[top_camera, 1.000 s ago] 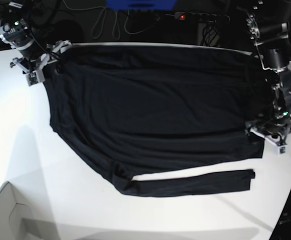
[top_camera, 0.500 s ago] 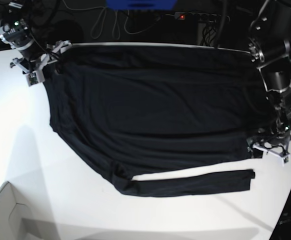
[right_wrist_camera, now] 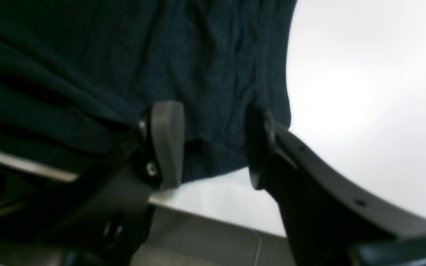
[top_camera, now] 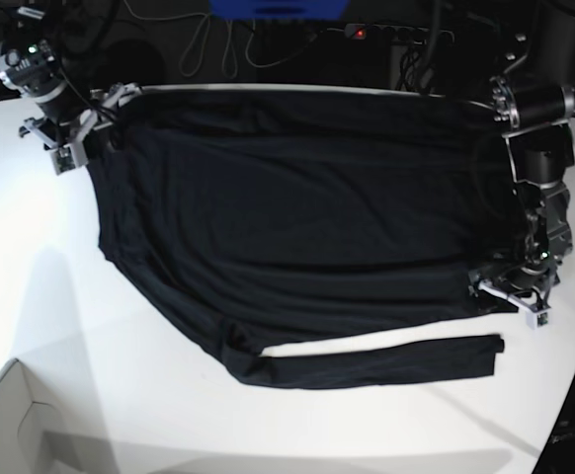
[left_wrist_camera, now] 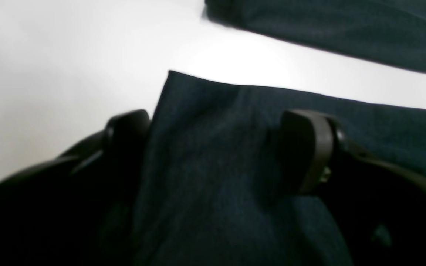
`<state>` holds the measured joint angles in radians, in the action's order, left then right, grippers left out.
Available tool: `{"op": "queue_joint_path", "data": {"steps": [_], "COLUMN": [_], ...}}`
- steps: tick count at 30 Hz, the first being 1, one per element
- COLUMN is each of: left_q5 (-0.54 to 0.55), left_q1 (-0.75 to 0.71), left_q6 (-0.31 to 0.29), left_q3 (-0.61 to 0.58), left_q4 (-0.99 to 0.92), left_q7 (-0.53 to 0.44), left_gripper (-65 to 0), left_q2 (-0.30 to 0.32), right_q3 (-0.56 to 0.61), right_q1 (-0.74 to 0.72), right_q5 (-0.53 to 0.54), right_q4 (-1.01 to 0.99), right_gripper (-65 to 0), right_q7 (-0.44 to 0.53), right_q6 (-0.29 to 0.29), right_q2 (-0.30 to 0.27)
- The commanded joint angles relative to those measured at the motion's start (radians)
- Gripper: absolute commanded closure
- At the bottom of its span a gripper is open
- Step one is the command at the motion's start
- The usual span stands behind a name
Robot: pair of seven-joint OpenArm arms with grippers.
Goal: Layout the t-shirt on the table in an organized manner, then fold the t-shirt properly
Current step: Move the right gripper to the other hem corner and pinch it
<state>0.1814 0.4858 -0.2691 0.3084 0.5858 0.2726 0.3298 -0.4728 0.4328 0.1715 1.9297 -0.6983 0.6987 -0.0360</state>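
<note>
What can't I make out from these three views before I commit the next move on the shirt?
- Base view: the left gripper jaws, too small and dark against the t-shirt.
- Left wrist view: whether the fingers touch the cloth; close-up blur.
- Right wrist view: whether the right gripper pinches the shirt edge; blurred.
- Base view: the far sleeve, lost against the dark background beyond the table.

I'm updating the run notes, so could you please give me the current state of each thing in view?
t-shirt: spread flat, one sleeve lying alongside its near edge.
left pincer: open, straddling a shirt corner.
right pincer: part open, hovering above the shirt's edge.
table: white, bearing the shirt.
</note>
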Motion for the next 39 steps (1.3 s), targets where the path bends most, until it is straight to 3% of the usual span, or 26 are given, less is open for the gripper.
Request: {"op": "queue_joint_path", "data": {"steps": [1, 4, 6, 8, 13, 20, 25, 30, 34, 37, 39], "left_q5": [0.008, 0.005, 0.007, 0.008, 0.010, 0.010, 0.008, 0.002, 0.002, 0.002, 0.002], "left_q1": [0.032, 0.046, 0.046, 0.046, 0.049, 0.050, 0.050, 0.049, 0.047, 0.046, 0.046], "left_q6": [-0.002, -0.003, -0.005, -0.006, 0.000, 0.001, 0.001, 0.001, 0.001, 0.001, 0.001], "left_q3": [0.002, 0.002, -0.001, -0.001, 0.002, 0.002, -0.001, -0.001, 0.001, -0.001, -0.001], "left_q4": [0.012, 0.003, 0.003, 0.003, 0.003, 0.009, 0.009, 0.004, 0.004, 0.004, 0.003], "left_q7": [-0.012, -0.012, -0.012, -0.014, -0.014, -0.014, -0.008, -0.008, -0.008, -0.008, -0.008], "left_gripper": [-52.6, -52.4, -48.5, -37.2, -1.0, -2.4, -2.4, -2.4, -2.4, -2.4, -2.4], "left_q2": [0.015, 0.016, 0.018, 0.016, 0.015, 0.013, 0.012, 0.013, 0.013, 0.013, 0.013], "right_q3": [-0.004, -0.002, 0.007, 0.030, 0.130, 0.214, 0.214, 0.214, 0.211, 0.211, 0.211], "right_q1": [-0.018, -0.093, -0.165, -0.252, -0.463, -0.776, -0.961, -1.049, -1.073, -1.075, -1.080], "right_q5": [0.018, 0.018, 0.018, 0.012, -0.123, -0.335, -0.363, -0.364, -0.363, -0.363, -0.363], "right_q4": [0.014, -0.019, -0.055, -0.085, -0.181, -0.566, -0.906, -1.093, -1.200, -1.232, -1.271], "right_gripper": [-27.4, -27.5, -27.4, -27.4, -27.4, -27.7, -27.8, -27.9, -34.6, -39.0, -39.5], "right_q7": [0.029, 0.027, 0.007, -0.045, -0.129, -0.071, 0.104, 0.254, 0.411, 0.484, 0.527], "right_q6": [-0.001, -0.001, -0.001, -0.001, -0.001, -0.001, -0.001, -0.001, -0.001, -0.087, -0.109], "right_q2": [-0.008, -0.011, -0.014, -0.029, -0.034, 0.037, 0.043, 0.038, 0.017, -0.002, -0.015]}}
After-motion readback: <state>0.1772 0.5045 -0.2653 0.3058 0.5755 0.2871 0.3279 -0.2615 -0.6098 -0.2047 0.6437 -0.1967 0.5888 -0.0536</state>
